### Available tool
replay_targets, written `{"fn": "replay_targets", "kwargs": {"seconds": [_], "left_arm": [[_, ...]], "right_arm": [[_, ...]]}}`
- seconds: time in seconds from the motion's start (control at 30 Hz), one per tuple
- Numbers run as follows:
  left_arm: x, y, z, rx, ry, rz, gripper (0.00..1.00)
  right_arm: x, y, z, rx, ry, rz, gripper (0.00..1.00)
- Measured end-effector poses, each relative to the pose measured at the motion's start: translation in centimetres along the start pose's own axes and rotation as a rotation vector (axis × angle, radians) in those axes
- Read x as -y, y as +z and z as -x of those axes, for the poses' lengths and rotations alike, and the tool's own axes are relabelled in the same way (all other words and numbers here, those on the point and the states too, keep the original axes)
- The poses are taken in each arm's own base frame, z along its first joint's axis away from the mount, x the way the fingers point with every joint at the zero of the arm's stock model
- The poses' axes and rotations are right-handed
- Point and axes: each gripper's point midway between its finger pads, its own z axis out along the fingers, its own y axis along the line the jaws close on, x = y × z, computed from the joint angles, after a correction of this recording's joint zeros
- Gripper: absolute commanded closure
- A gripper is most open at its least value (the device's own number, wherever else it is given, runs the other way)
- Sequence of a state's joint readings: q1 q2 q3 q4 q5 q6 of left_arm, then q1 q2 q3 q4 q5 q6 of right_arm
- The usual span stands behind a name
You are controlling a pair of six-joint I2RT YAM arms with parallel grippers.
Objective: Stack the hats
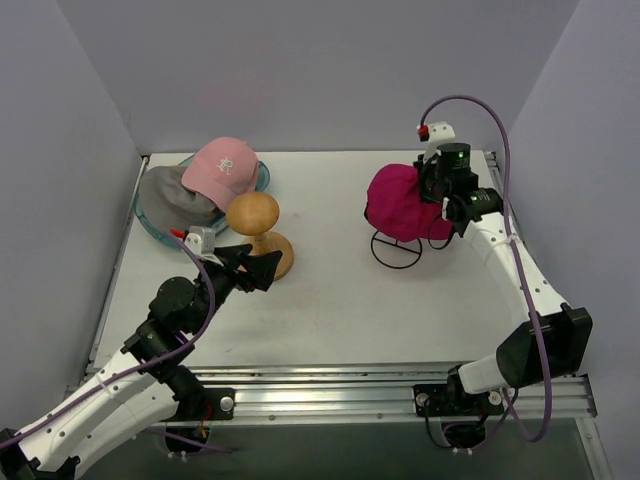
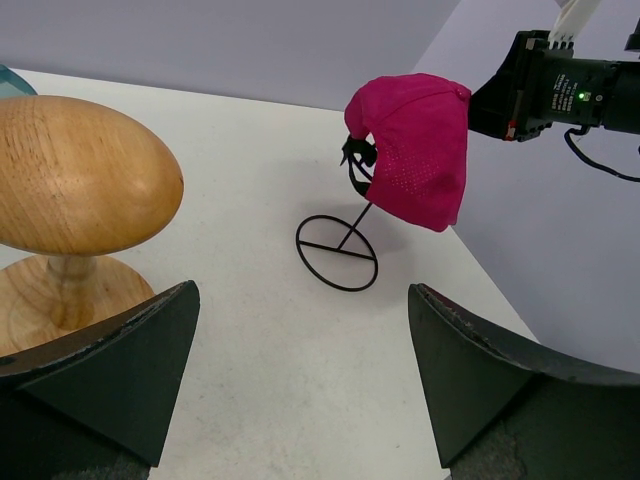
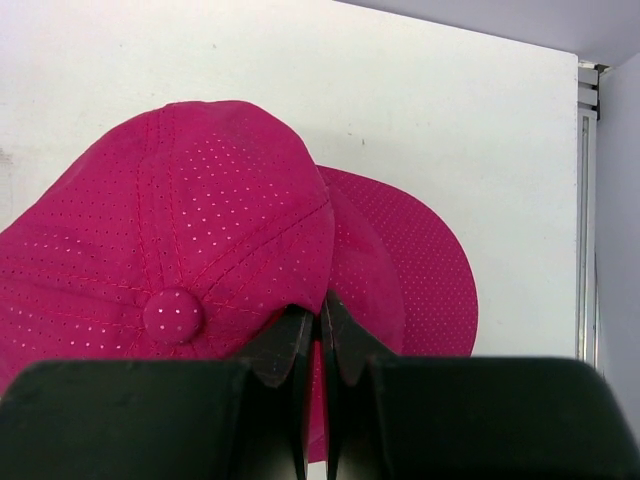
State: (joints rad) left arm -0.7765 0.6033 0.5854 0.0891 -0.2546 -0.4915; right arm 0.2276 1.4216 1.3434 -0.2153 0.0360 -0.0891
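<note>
Top external view: grey cap [image 1: 175,195] and light pink cap [image 1: 222,168] lie piled in the teal tub [image 1: 150,228] at the far-left corner; just beside it stands the wooden hat stand [image 1: 253,213], with the left gripper [image 1: 250,265] by its base, jaws wide and empty, facing right; well apart to the right, the magenta cap [image 1: 398,203] hangs by the top of the black wire stand [image 1: 396,250]; the right gripper [image 3: 322,335] is pinched on its crown fabric, brim beyond the fingertips; any carry to the pile likely runs leftward, with the wooden stand and left arm between.
</note>
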Motion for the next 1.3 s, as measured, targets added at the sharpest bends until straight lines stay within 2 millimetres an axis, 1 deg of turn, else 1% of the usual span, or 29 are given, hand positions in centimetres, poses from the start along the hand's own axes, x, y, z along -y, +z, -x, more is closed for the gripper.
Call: {"fn": "replay_targets", "kwargs": {"seconds": [0.07, 0.23, 0.37, 0.47, 0.63, 0.77, 0.97, 1.07, 1.3], "left_arm": [[0.0, 0.0, 0.0, 0.001, 0.001, 0.000, 0.06], [0.0, 0.0, 0.1, 0.002, 0.002, 0.001, 0.06], [0.0, -0.1, 0.2, 0.005, 0.001, 0.001, 0.06], [0.0, -0.1, 0.2, 0.007, 0.001, 0.000, 0.06], [0.0, -0.1, 0.2, 0.007, 0.001, 0.000, 0.06], [0.0, -0.1, 0.2, 0.006, 0.001, 0.000, 0.06], [0.0, -0.1, 0.2, 0.007, 0.001, 0.000, 0.06], [0.0, -0.1, 0.2, 0.006, 0.001, 0.000, 0.06], [0.0, -0.1, 0.2, 0.007, 0.002, 0.001, 0.06]], "right_arm": [[0.0, -0.1, 0.3, 0.006, 0.000, 0.003, 1.00], [-0.3, -0.3, 0.9, 0.021, 0.006, 0.019, 0.96], [-0.7, 0.0, 1.2, 0.022, 0.007, 0.040, 0.87], [-0.8, 0.3, 1.0, 0.013, 0.006, 0.043, 0.84], [-0.8, 0.6, 0.9, 0.010, 0.006, 0.043, 0.81], [-0.7, 0.6, 0.9, 0.011, 0.007, 0.041, 0.73], [-0.6, 0.7, 1.0, 0.012, 0.013, 0.038, 0.67], [-0.6, 0.7, 1.0, 0.015, 0.019, 0.038, 0.64], [-0.9, 0.5, 1.0, 0.014, 0.048, 0.048, 0.63]]}}
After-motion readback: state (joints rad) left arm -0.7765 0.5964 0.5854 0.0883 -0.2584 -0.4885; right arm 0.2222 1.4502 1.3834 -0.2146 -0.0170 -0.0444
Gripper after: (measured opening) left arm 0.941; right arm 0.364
